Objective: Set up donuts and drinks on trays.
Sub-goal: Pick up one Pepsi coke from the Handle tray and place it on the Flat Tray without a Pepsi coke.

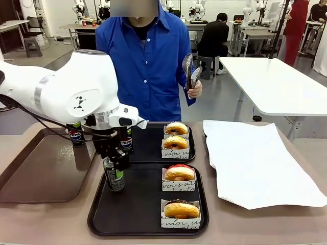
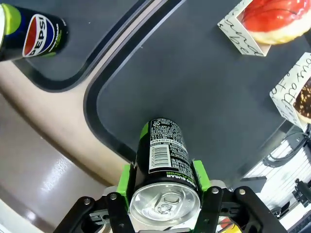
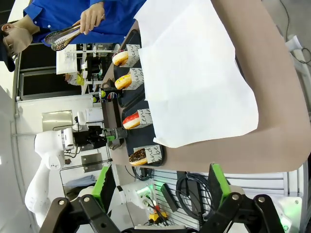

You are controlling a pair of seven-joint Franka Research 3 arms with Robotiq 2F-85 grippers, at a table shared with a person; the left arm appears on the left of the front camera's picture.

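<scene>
My left gripper (image 1: 114,171) is shut on a dark green-trimmed Pepsi can (image 1: 113,176), held upright at the left edge of the near black tray (image 1: 138,206). In the left wrist view the green pads (image 2: 125,178) clamp the can (image 2: 163,150) just under its silver top, over the tray's corner (image 2: 194,82). I cannot tell whether its base touches the tray. This tray holds a red-iced donut (image 1: 180,173) and a chocolate-topped one (image 1: 181,209) in white boxes. The far black tray (image 1: 150,147) holds two boxed donuts (image 1: 176,135) and a can (image 1: 126,141). My right gripper (image 3: 160,187) is open, off the table's edge.
A third can (image 1: 75,134) stands at the far corner of the long brown tray (image 1: 41,168) on the left. A white paper sheet (image 1: 255,163) covers the table's right side. The person in blue stands behind the trays, holding metal tongs (image 1: 189,71).
</scene>
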